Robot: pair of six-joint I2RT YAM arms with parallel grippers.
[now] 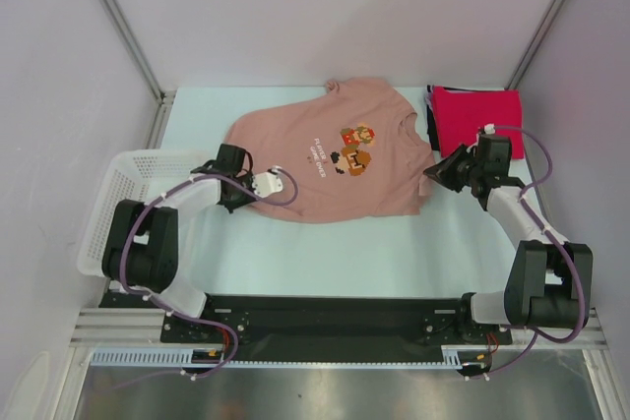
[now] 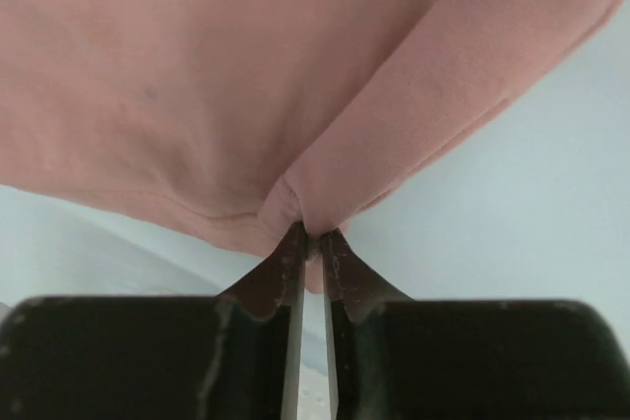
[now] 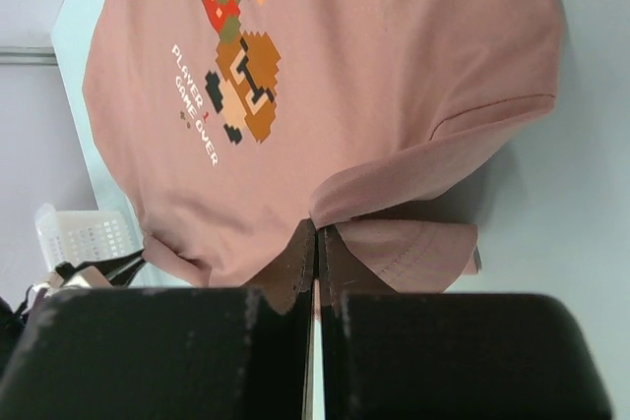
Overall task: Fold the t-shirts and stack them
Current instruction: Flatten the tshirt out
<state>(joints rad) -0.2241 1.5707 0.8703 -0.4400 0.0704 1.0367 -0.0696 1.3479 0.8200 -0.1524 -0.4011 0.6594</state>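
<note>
Pink t-shirt (image 1: 325,154): soft matte knit, spread flat, pixel-character print and white text facing up. Left gripper (image 2: 310,235) jaws pinch a bunched hem fold, and the cloth fans out ahead of them. Right gripper (image 3: 317,228) jaws are closed on a curled sleeve edge. Folded red shirt (image 1: 477,115) lies on a black shirt (image 1: 430,110), just beyond the right jaws. White lattice basket (image 1: 123,204) sits behind the left jaws.
</note>
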